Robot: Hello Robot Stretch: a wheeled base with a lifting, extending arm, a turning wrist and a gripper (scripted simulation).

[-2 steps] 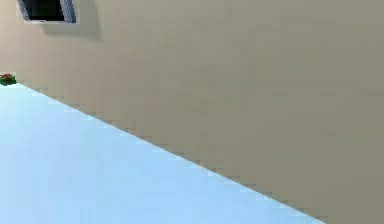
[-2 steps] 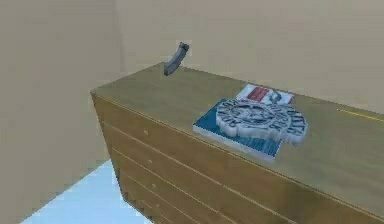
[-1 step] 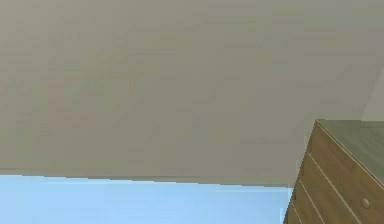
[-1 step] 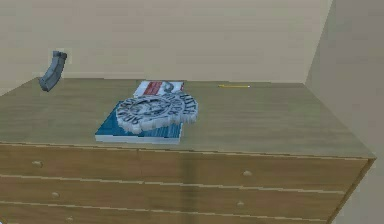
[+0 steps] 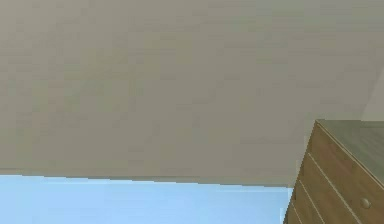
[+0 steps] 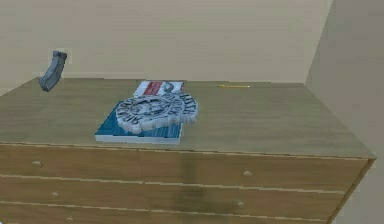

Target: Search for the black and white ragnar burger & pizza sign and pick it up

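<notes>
Sign (image 6: 155, 110) lying flat on a blue book (image 6: 112, 130) atop the dresser (image 6: 270, 120): probably stiff, light and low, best gripped across its raised rim; claw state cannot be told.

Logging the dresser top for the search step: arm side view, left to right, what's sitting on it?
On the dresser top: small dark grey leaning object → round grey-and-white sign → thin yellow stick.
</notes>
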